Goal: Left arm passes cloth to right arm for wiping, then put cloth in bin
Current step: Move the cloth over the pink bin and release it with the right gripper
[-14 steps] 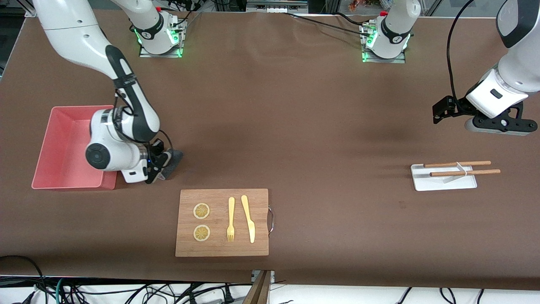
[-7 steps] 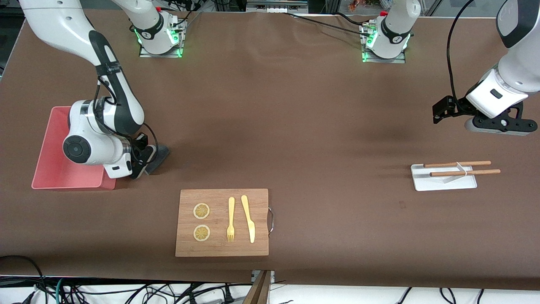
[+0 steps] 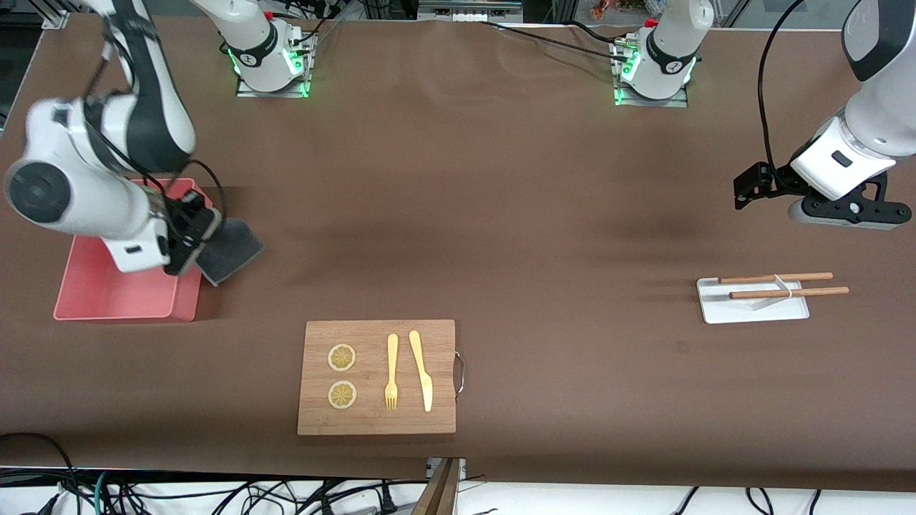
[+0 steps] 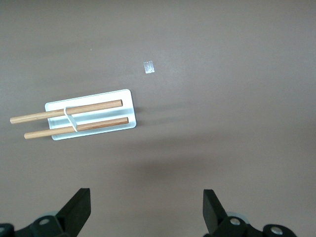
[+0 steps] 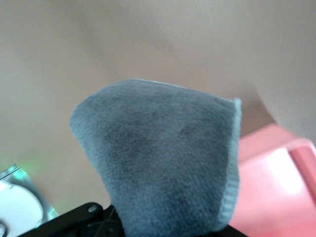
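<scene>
We judge the handover and wiping done: our right gripper (image 3: 187,243) grasps the cloth (image 3: 230,250) aloft at the bin's (image 3: 114,300) three o'clock rim, drop pending, while our left gripper (image 4: 147,217) waits released over the table.
</scene>
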Robot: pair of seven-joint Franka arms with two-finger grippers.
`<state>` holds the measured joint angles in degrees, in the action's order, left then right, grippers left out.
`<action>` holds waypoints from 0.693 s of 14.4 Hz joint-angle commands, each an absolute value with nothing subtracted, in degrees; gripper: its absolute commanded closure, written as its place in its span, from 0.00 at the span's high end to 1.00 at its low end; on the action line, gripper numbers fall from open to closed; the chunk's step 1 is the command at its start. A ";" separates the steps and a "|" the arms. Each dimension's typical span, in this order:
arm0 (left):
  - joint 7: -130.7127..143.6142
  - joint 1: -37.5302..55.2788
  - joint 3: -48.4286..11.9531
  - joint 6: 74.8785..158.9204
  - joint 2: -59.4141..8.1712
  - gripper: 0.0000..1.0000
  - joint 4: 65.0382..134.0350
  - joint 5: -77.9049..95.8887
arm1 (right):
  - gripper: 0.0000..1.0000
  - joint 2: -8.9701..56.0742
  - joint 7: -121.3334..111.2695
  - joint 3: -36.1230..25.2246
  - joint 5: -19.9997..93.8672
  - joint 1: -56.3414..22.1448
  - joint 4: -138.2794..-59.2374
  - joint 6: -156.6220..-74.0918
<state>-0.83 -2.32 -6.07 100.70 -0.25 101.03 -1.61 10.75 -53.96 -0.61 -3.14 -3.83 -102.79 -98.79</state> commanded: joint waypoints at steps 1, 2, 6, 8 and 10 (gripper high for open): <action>-1.41 -2.55 -6.24 99.84 -0.18 1.00 100.46 -1.23 | 0.00 7.56 -54.84 0.09 -6.13 2.27 -105.03 -95.98; -1.41 -2.55 -6.24 99.84 -0.18 1.00 100.46 -1.23 | 0.00 7.56 -55.28 0.09 -8.59 3.76 -105.03 -95.72; -1.32 -2.55 -6.24 99.84 -0.18 1.00 100.46 -1.23 | 0.00 8.87 -56.69 -1.13 -11.43 8.35 -105.55 -98.43; -1.41 -2.55 -6.24 99.84 -0.18 1.00 100.46 -1.23 | 0.01 10.71 -56.52 -1.84 -11.34 8.35 -106.78 -100.53; -1.41 -2.55 -6.24 99.84 -0.18 1.00 100.46 -1.23 | 0.10 12.21 -56.60 -2.98 -11.34 8.44 -109.76 -106.66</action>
<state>-0.83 -2.32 -6.07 100.69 -0.25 101.03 -1.61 11.20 -56.40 -2.49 -10.41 8.22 -106.74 -101.72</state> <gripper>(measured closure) 0.000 0.947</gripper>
